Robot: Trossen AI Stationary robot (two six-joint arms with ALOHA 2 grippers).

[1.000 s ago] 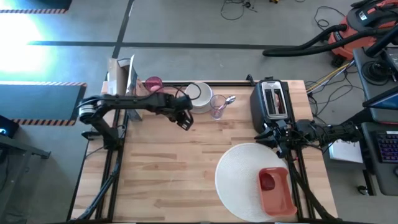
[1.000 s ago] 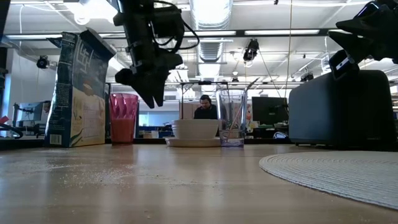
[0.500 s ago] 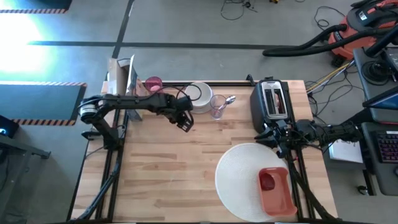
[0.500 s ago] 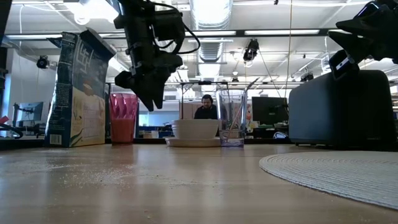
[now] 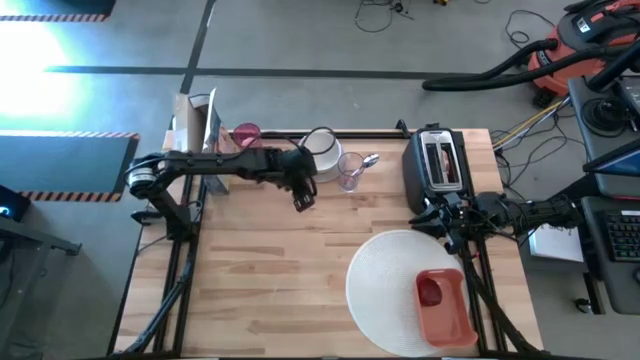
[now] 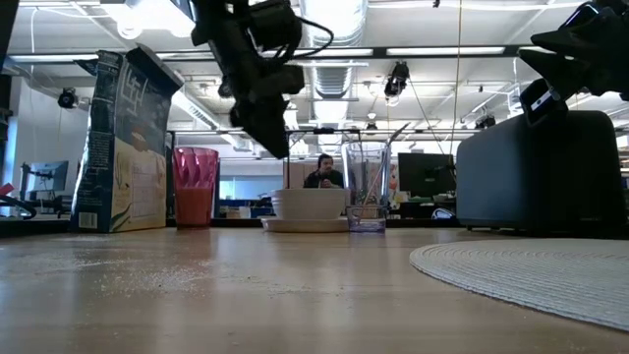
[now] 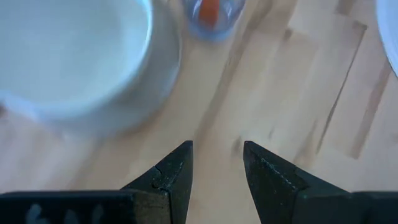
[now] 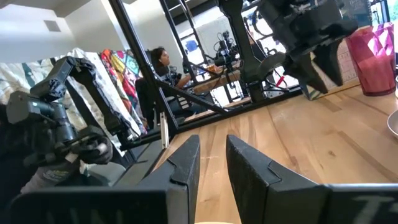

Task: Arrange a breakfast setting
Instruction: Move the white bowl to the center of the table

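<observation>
A white bowl [image 5: 322,150] sits on a small pale plate [image 6: 307,225] at the table's far edge. Beside it stands a clear cup [image 5: 350,172] with a metal spoon [image 5: 369,160] in it. A pink cup [image 5: 246,134] stands farther left. The round white placemat [image 5: 395,275] lies near the right front corner. My left gripper [image 5: 303,202] hovers open above bare wood just in front of the bowl [image 7: 68,50], pointing steeply down, with nothing between its fingers [image 7: 177,168]. My right gripper [image 8: 212,149] waits at the table's right edge, slightly open and holding nothing.
A cereal box [image 5: 195,122] stands at the far left corner and a black toaster [image 5: 437,163] at the far right. A red tray [image 5: 445,310] with a darker red thing [image 5: 430,292] in it lies on the placemat. A person [image 6: 322,172] sits beyond the table.
My left gripper has rolled about its own pointing line and tipped, and its fingertips have shifted a little toward the table's right, nearer the bowl and the clear cup. Its finger gap looks unchanged. Nothing on the table has moved.
</observation>
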